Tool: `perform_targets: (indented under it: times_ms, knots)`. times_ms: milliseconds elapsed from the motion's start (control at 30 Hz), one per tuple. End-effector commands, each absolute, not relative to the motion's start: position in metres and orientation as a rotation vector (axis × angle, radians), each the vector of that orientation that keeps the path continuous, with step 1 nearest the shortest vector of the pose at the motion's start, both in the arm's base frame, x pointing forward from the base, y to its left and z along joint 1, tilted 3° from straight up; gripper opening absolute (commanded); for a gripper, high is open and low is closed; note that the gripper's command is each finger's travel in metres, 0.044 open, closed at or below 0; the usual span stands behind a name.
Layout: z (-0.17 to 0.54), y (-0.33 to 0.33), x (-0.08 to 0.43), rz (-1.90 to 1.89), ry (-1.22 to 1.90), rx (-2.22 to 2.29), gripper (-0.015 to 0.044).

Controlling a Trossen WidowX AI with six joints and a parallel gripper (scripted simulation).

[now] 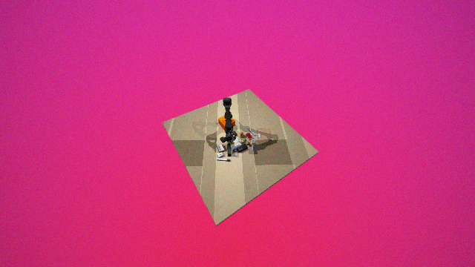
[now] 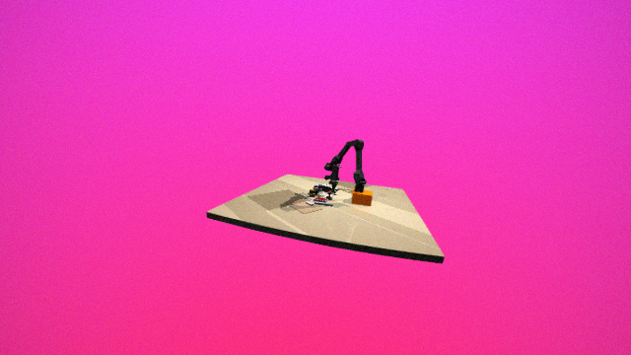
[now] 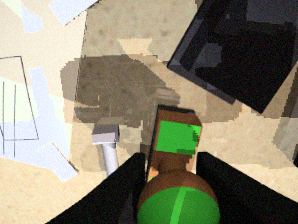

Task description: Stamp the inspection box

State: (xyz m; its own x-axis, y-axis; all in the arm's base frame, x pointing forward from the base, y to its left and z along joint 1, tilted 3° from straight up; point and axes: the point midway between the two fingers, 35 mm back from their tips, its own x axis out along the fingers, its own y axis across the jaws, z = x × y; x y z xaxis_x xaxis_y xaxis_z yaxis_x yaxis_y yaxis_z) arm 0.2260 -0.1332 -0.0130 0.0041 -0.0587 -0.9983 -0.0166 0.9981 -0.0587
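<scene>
The stamp [image 3: 177, 137] has a round green knob and a brown base with a green patch; no lettering is readable. My gripper [image 3: 170, 161] [image 2: 334, 190] is shut on the stamp, with one black finger on each side of it. The card [image 3: 55, 50] lies at the left of the wrist view, with a thin-lined box [image 3: 29, 97] near its left edge. A black open case [image 3: 230, 55], possibly the ink pad, lies at the upper right. The stamp's underside is hidden. The top and exterior views are too small to show the grip.
A grey, flat-headed tool [image 3: 106, 135] lies just left of the stamp. A red item [image 1: 249, 136] and a pale rod with a dark end [image 1: 223, 159] lie among the small things around the gripper. An orange block [image 1: 223, 122] [image 2: 362, 198] is at the arm's base.
</scene>
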Motion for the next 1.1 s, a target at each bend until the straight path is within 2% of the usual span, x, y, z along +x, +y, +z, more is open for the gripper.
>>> perform_targets:
  times_ms: [0, 1067]
  knots:
    - [-0.009, -0.134, 0.228, -0.035, 1.563, -0.059, 0.0000]
    - [0.006, -0.133, 0.229, -0.035, 1.562, -0.058, 0.0000]
